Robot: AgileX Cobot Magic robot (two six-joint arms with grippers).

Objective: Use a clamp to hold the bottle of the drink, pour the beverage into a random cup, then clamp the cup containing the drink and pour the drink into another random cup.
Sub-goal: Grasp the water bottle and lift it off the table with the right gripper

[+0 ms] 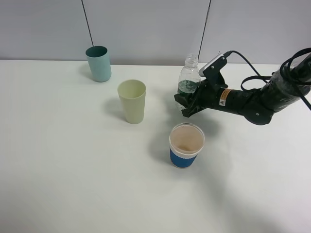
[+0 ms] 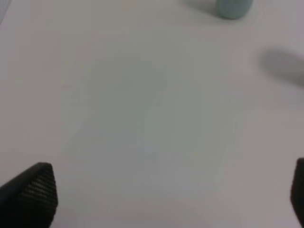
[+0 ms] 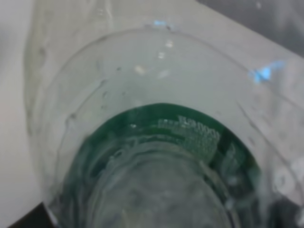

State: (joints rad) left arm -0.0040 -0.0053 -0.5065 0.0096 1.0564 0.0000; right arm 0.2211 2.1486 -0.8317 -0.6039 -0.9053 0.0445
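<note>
The bottle (image 1: 189, 73), clear with a green label, stands upright at the back of the table, to the right of the middle. My right gripper (image 1: 187, 102) reaches in from the right and is shut on the bottle's lower body. In the right wrist view the bottle (image 3: 156, 142) fills the picture, and I cannot make out the beverage in it. The pale yellow-green cup (image 1: 132, 101) stands empty to the bottle's left. The blue-banded cup (image 1: 186, 145) stands just in front of the gripper. My left gripper (image 2: 166, 194) is open over bare table and out of the high view.
A teal cylindrical cup (image 1: 98, 63) stands at the back left, and its base (image 2: 232, 7) shows in the left wrist view. The white table (image 1: 73, 184) meets a grey wall at the back. Black cables trail from the right arm (image 1: 262, 102).
</note>
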